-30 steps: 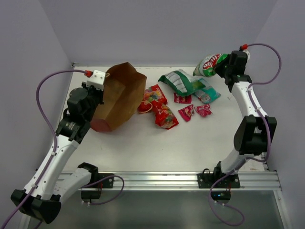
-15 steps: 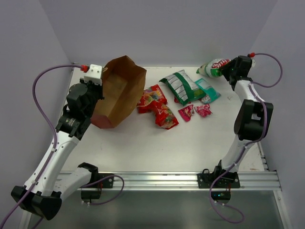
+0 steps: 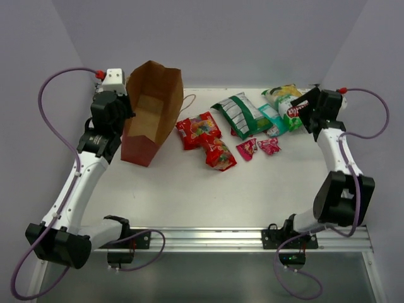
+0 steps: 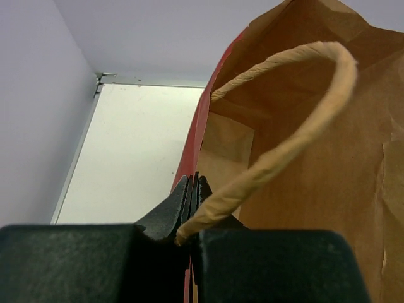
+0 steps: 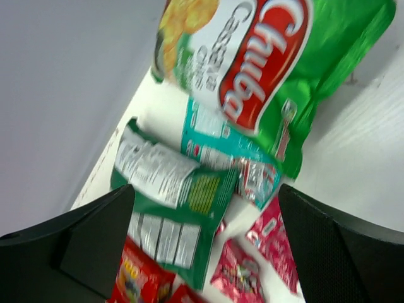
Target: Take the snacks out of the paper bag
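The paper bag [image 3: 151, 110] stands tilted at the back left with its mouth open, and no packet shows inside it. My left gripper [image 3: 126, 113] is shut on the bag's left wall, the jaws [image 4: 193, 186] pinching the paper beside a string handle [image 4: 297, 126]. The snacks lie on the table: red packets [image 3: 201, 129], a green-and-white one [image 3: 238, 112], a teal one [image 3: 273, 120] and tiny pink ones [image 3: 247, 148]. The green-yellow chip bag [image 3: 285, 101] lies at the back right. My right gripper [image 3: 304, 108] hangs open just right of the chip bag [image 5: 252, 57], holding nothing [image 5: 208, 221].
The grey back and side walls enclose the table [image 3: 189, 189]. The bag's second string handle [image 3: 188, 101] hangs off its right side. A metal rail [image 3: 221, 237] runs along the near edge by the arm bases.
My right gripper opened and let go of the chip bag, which now lies on the table. The left arm swung the paper bag back and left, more upright.
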### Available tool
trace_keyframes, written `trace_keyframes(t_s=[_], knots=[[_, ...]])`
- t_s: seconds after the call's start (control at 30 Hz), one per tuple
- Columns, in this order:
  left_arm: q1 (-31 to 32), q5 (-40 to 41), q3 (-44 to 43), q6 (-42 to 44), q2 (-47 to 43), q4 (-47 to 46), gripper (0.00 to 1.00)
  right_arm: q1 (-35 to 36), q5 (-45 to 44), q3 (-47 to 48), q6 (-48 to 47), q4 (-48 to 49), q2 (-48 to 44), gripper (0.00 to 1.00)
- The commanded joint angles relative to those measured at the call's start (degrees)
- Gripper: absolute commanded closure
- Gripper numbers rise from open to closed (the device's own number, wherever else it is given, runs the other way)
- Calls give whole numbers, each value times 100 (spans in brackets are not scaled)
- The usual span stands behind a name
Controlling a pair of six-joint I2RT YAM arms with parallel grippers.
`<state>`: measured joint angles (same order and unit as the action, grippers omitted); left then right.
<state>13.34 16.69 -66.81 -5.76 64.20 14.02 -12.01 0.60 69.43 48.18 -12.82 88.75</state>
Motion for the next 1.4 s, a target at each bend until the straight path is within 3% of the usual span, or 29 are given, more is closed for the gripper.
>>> trace_keyframes(t_s=[0.0,0.23,0.43,0.63,0.7,0.73,0.83,0.97,1.03,1.13,1.37], knots=[[-401,-25,-560,-347,223,-57,100,313,150,-499,-291,-247,-1198,1],[-1185,-1017,-1027,-742,1041,-118,100,928,511,-1650,-415,-370,-3035,1],[-1729,-1938,-1115,-1138,1638,-285,100,1060,1240,-1985,-740,-520,-3899,1],[-2011,-2214,-1221,-998,2078,-216,98,1069,1504,-2240,-977,-529,-4349,1],[-2046,-2179,-1326,-910,2140,-67,77,1069,1548,-2232,-1048,-555,-4322,1],[-2055,-2170,-1352,-892,2131,12,56,1078,1592,-2197,-1065,-572,-4314,1],[-2073,-2047,-1379,-822,2017,144,28,1095,1636,-2057,-1162,-643,-4278,1],[-2073,-1941,-1493,-778,1719,346,6,1131,1584,-1837,-1267,-792,-4313,1],[-2073,-1837,-1607,-786,1604,566,0,1148,1583,-1635,-1285,-959,-4383,1],[-2073,-1705,-1756,-804,1306,1040,0,1157,1540,-1240,-1390,-1292,-4515,1],[-2038,-1528,-1424,-751,-372,1753,0,1157,1127,543,-2242,-2329,-4700,1]])
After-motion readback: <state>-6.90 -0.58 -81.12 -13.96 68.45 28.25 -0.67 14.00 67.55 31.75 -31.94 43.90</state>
